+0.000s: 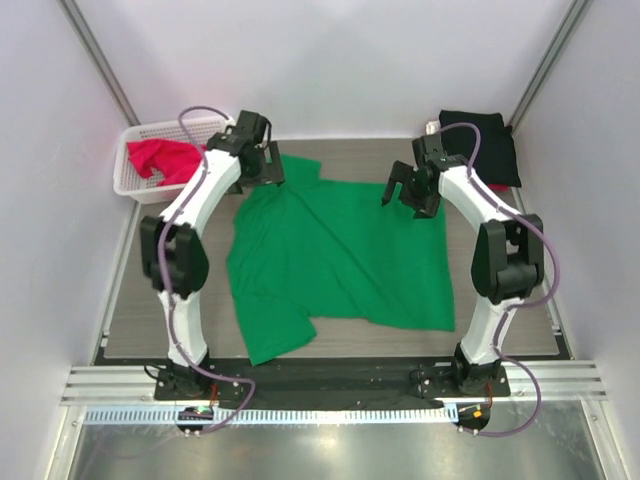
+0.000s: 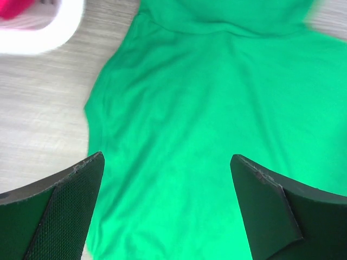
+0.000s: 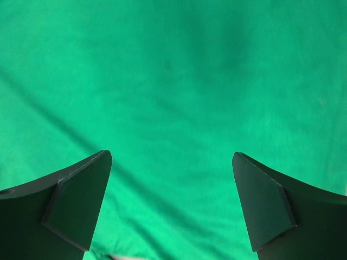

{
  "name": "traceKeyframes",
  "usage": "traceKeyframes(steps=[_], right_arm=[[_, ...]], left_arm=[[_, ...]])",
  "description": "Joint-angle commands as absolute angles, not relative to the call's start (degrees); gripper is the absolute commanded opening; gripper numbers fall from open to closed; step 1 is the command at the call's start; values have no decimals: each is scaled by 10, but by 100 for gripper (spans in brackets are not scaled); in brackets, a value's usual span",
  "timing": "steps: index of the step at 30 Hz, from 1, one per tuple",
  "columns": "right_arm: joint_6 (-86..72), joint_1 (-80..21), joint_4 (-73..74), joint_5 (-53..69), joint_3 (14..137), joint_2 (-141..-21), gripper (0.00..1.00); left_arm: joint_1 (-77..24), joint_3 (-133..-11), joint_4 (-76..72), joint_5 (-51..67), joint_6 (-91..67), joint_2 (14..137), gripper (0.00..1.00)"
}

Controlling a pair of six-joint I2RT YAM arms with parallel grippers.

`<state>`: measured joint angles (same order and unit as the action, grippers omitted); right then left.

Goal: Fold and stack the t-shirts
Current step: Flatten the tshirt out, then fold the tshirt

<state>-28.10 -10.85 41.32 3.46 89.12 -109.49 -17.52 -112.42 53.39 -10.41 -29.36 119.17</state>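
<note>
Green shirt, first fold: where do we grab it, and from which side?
Pinch the green shirt along its far edge, coming down from above: left gripper at the far-left end, right gripper near the far-right corner. It lies flat and spread out, so probably only the edges offer a lip. Both open grippers hover near that edge.

The green t-shirt (image 1: pixel 340 250) is a plain bright green with no print. The red-pink shirt (image 1: pixel 160 158) lies in a white lattice basket (image 1: pixel 175 124). The black shirt (image 1: pixel 482 140) is plain too. The table (image 1: pixel 135 300) is grey-brown wood grain. The left arm (image 1: pixel 205 190) and right arm (image 1: pixel 478 205) are white with black joints.
</note>
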Motion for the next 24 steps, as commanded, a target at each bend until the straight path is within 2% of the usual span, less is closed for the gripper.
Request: traceKeyframes(steps=[1,6,12,20,24], right_arm=[[-294,-121,422,29,859,-996,100],[-313,-126,403,45,738,-927,100],[-322,-127,376,81,636,-879,100],[-389,-125,409,-70,532,-721,100],[-441,-123,431,-117,498,-652,100]], left_arm=[[-191,-1065,523,-105,-289,1072,100],[-202,-856,509,-104,-306,933,100],[-221,-604,468,-40,-379,747,98],[-324,-441,551,-57,-524,557,94],[-404,-388,562,-48,-620,489,85]])
